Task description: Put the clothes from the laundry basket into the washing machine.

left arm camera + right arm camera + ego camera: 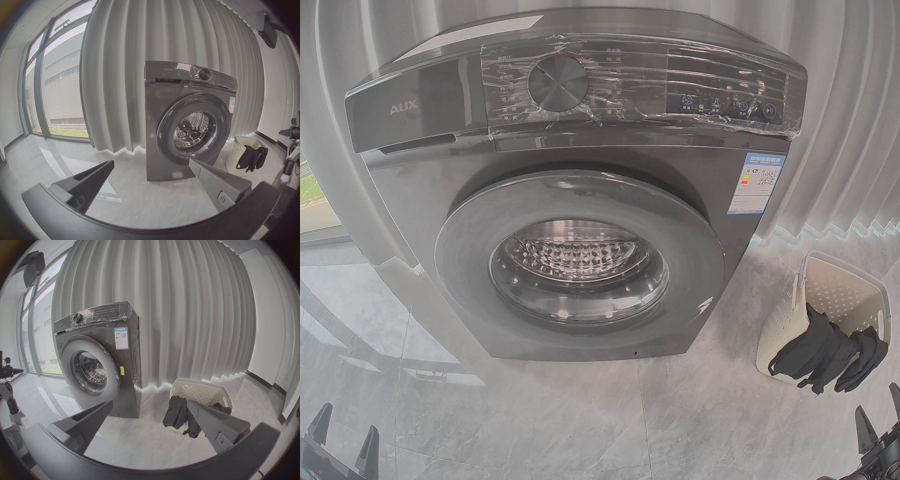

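Note:
A grey front-loading washing machine [575, 187] stands ahead, its round glass door [579, 270] shut over a steel drum. To its right on the floor sits a cream laundry basket [845, 294] with black clothes [828, 353] draped over its front rim. The machine [187, 122], basket [237, 150] and clothes [251, 157] also appear in the left wrist view, and again as machine [100, 358], basket [201, 391] and clothes [179, 413] in the right wrist view. My left gripper [344, 434] is open low at the left. My right gripper [881, 415] is open below the basket, holding nothing.
White pleated curtains [193, 318] hang behind the machine and basket. A tall window [59, 78] lies to the machine's left. Pale marbled floor tiles [612, 419] stretch between me and the machine.

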You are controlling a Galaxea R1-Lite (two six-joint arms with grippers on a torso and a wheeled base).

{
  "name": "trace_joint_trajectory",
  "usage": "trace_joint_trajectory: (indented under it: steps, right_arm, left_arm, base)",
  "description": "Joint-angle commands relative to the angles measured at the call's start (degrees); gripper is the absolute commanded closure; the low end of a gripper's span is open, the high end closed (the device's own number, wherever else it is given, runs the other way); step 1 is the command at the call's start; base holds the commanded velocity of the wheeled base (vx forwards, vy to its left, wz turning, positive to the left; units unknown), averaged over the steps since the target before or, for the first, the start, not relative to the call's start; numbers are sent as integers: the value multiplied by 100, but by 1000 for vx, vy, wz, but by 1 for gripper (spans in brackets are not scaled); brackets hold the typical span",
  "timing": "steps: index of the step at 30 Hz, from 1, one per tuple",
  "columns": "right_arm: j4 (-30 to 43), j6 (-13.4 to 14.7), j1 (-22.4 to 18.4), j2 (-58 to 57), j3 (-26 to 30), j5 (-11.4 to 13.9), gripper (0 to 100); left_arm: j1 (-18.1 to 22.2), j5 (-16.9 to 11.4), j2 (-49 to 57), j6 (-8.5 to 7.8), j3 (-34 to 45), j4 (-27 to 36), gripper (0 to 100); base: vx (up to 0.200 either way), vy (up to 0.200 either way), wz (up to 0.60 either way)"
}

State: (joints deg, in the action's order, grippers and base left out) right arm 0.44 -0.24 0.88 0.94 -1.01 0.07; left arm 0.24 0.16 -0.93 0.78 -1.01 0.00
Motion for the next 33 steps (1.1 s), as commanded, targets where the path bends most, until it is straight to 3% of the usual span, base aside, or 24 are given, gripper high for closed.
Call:
trace_joint_trajectory:
  steps: [1, 6, 33]
  right_arm:
    - [9, -2, 0, -50, 75, 1, 0]
    - [0, -2, 0, -59, 75, 10, 0]
    - [0, -2, 9, -59, 75, 10, 0]
  left_arm:
    - [2, 2, 75, 1, 101, 0, 0]
    - [2, 2, 75, 1, 101, 0, 0]
    - [2, 2, 75, -8, 101, 9, 0]
  base:
    - [0, 0, 600]
    - [0, 0, 600]
    - [0, 0, 0]
